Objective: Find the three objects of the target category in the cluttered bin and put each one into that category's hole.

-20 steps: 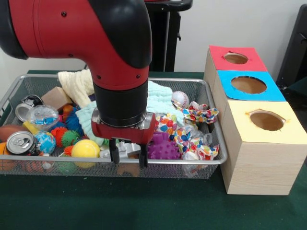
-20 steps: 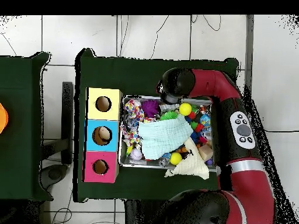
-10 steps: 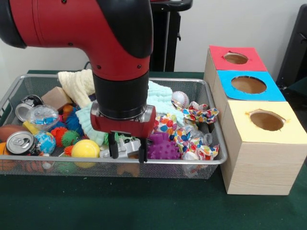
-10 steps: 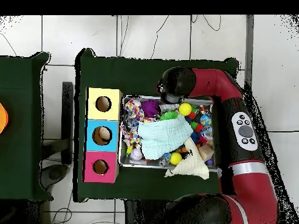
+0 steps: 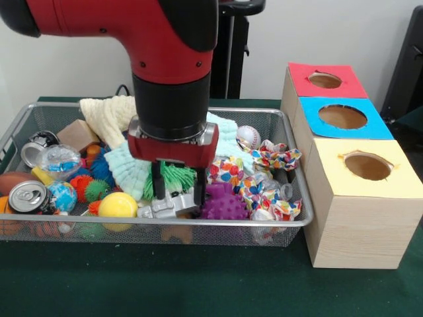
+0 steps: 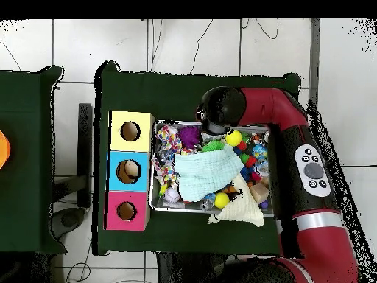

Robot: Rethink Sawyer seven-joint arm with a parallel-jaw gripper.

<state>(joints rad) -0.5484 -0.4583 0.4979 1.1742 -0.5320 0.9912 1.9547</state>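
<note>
My gripper [image 5: 178, 193] hangs open low over the front middle of the wire bin [image 5: 218, 226], its fingers in front of a green spiky ball [image 5: 176, 177] without visibly touching it. Just below the fingertips lies a grey metallic toy [image 5: 165, 207]. A purple spiky ball [image 5: 225, 202] sits to its right and a yellow ball [image 5: 117, 205] to its left. Three wooden boxes stand right of the bin, with a red-topped hole [image 5: 324, 80], a blue-topped hole [image 5: 342, 117] and a yellow-topped hole [image 5: 367, 166]. From overhead the arm [image 6: 221, 110] hides the gripper.
The bin also holds a mint cloth [image 5: 222, 135], a cream cloth [image 5: 106, 115], patterned fabric [image 5: 266, 179], a baseball [image 5: 248, 137], a drinks can [image 5: 28, 196], a globe ball [image 5: 63, 194] and a wooden block [image 5: 77, 134]. From above, the boxes [image 6: 129, 171] line the bin's left wall [image 6: 152, 171].
The gripper has risen and shifted slightly back, still open. The green spiky ball now shows between its fingers. The grey toy stayed where it was.
</note>
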